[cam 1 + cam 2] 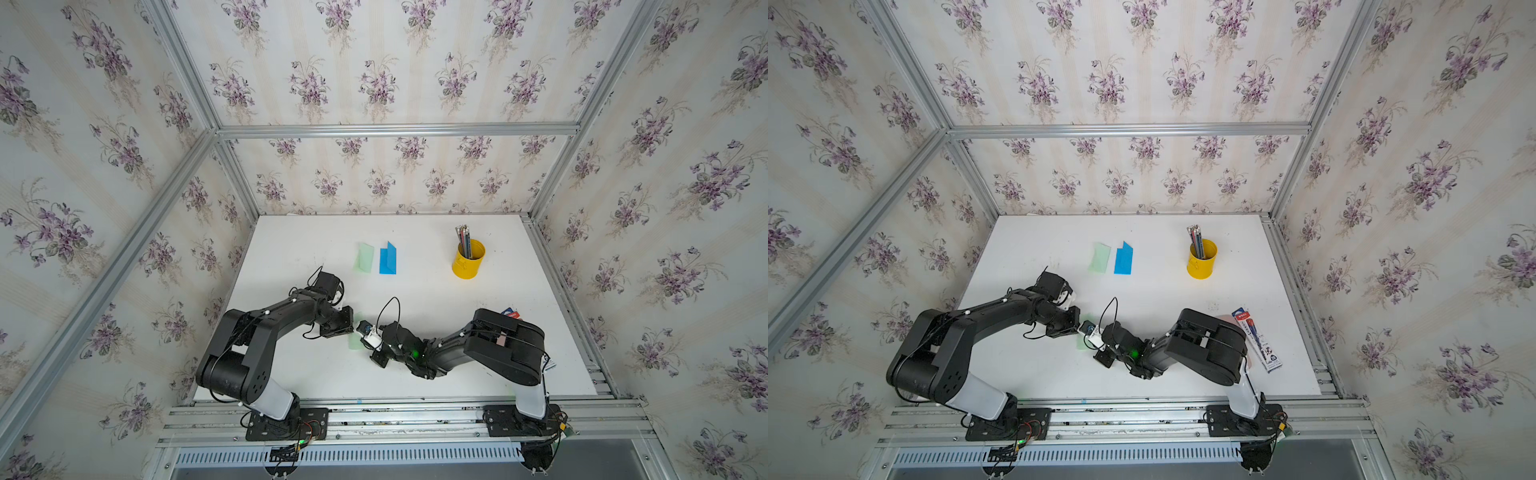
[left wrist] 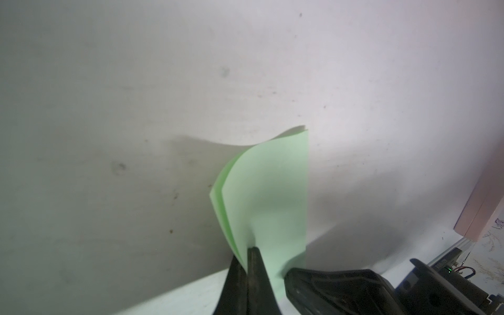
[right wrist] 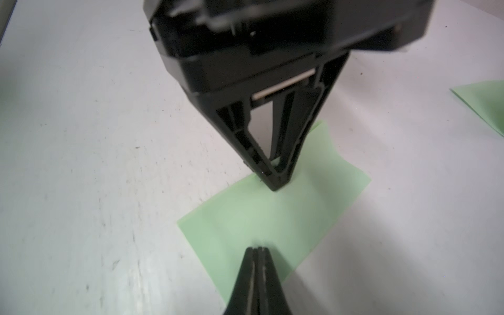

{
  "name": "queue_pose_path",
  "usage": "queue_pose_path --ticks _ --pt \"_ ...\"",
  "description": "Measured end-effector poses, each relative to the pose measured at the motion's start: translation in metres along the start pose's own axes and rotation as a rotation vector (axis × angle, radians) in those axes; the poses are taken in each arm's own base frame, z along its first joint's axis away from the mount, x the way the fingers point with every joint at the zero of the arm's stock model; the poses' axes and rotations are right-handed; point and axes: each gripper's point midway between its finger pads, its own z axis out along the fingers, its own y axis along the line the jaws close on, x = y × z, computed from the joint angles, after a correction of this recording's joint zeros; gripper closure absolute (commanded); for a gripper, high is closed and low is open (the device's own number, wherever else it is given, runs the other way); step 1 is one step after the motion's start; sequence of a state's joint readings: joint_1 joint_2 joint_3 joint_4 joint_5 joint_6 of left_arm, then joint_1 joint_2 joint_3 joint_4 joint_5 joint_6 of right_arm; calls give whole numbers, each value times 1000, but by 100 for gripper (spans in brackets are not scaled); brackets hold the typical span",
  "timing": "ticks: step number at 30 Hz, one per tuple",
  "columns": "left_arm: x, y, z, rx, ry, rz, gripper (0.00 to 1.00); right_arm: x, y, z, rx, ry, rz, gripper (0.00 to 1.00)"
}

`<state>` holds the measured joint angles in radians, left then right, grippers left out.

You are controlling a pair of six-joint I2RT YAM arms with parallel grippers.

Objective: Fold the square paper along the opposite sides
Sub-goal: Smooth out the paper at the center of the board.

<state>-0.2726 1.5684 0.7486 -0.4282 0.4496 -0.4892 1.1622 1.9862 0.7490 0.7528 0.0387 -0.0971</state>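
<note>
Your left arm (image 1: 270, 328) and right arm (image 1: 503, 345) are both bent at the elbow and reach inward, so the wrists sit almost nose to nose in both top views. Your left gripper (image 2: 246, 252) points down with its jaws pinched tight on the edge of the green paper (image 2: 270, 196). Your right gripper (image 3: 257, 249) is squeezed fully together too, tips low over that same sheet, just across from the left one. Can't tell if it touches.

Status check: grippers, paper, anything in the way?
Left gripper shut on green paper, doubled edges pinched. Right gripper shut, tips over it. Fold bowed, not flat. Yellow cup stands well clear.
</note>
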Motion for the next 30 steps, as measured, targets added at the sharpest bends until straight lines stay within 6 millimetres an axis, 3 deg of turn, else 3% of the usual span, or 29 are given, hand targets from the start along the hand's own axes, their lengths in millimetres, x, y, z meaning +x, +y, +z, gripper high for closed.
queue_pose_path --ticks 30 --pt "1 2 0 26 7 -5 100 18 5 -19 32 8 9 100"
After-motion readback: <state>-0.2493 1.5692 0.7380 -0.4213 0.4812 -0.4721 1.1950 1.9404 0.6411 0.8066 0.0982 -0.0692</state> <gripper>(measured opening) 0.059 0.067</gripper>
